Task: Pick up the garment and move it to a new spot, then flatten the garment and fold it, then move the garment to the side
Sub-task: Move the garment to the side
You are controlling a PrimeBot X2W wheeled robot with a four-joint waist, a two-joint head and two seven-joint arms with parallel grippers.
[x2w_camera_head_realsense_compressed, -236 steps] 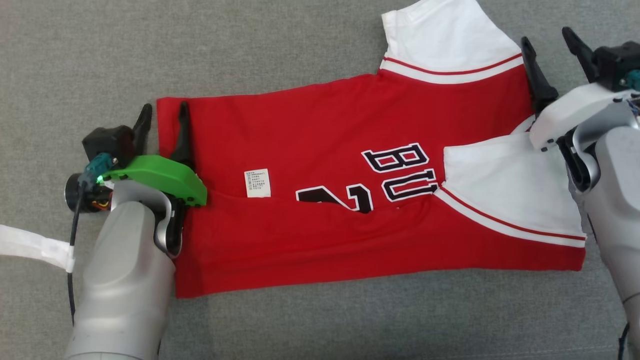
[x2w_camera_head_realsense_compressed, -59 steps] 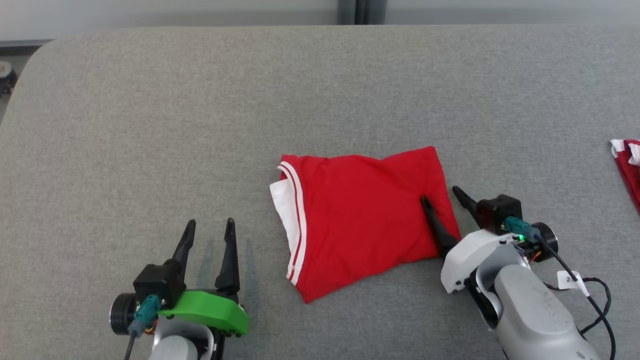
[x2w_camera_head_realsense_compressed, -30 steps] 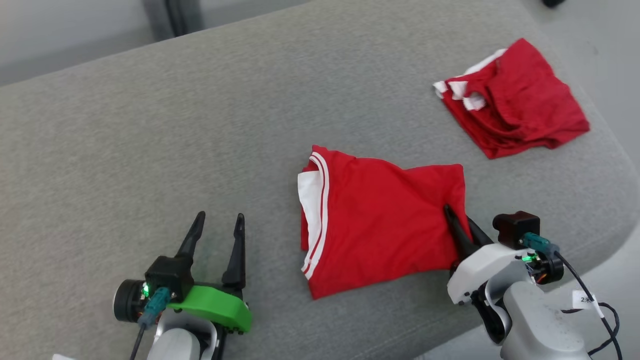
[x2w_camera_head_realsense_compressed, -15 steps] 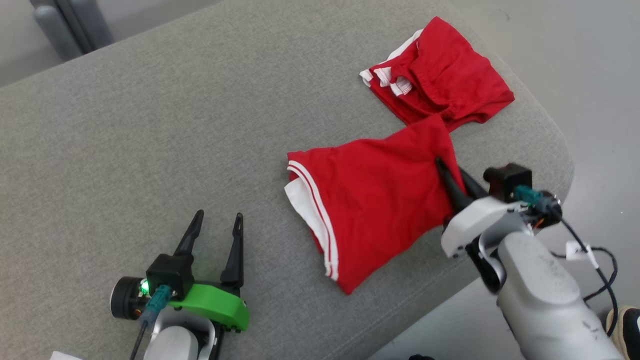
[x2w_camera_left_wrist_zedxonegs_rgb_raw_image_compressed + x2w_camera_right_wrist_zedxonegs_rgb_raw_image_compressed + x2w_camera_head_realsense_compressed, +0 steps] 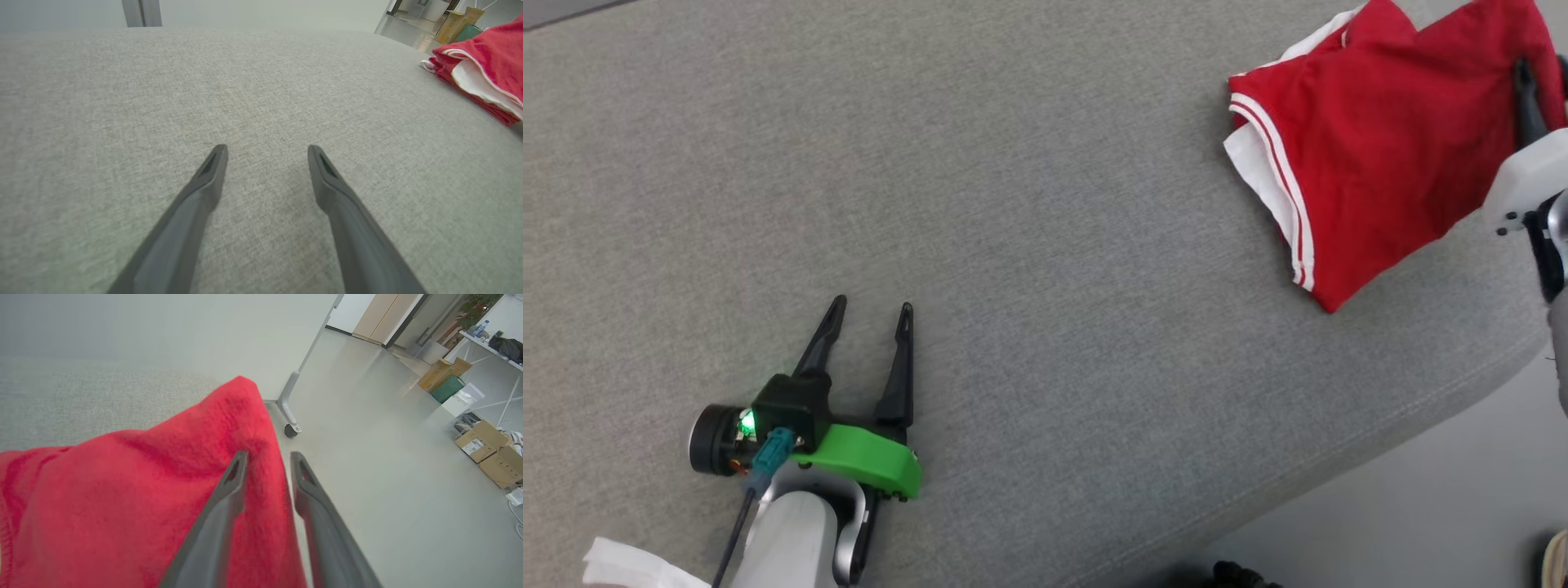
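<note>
White strip (image 5: 625, 567), material unclear, sits at the lower left corner of the head view beside my left forearm (image 5: 784, 539). Next over, the left claw (image 5: 872, 305) sits low above the grey woven surface (image 5: 1045, 204); I cannot tell whether it touches. Its two dark fingers are spread wide with nothing between them, and the left wrist view confirms bare grey weave in the gap. A green cover (image 5: 870, 461) sits behind the fingers and a small green light (image 5: 745, 422) glows just left of it. A broad stretch of bare surface separates this claw from the garment, so the two are well apart. The garment (image 5: 1372, 139) is red, with a white panel and white-and-red striping along its left edge. It lies folded near the right-hand edge of the surface, its lower corner pointing toward the surface's rim. More red and white cloth (image 5: 1376, 20) shows past its upper edge; I cannot tell whether that is the same piece or another. In the left wrist view the garment appears at far right as stacked red and white layers. At the far right, the right claw (image 5: 268, 455) has its fingers about half open and opening, letting go of the garment's right edge. In the right wrist view red fabric fills the gap and rises to a peak just beyond the tips. Past that peak: pale floor (image 5: 367, 477), a caster (image 5: 291, 431) on a grey leg, and cardboard boxes (image 5: 482, 447).
</note>
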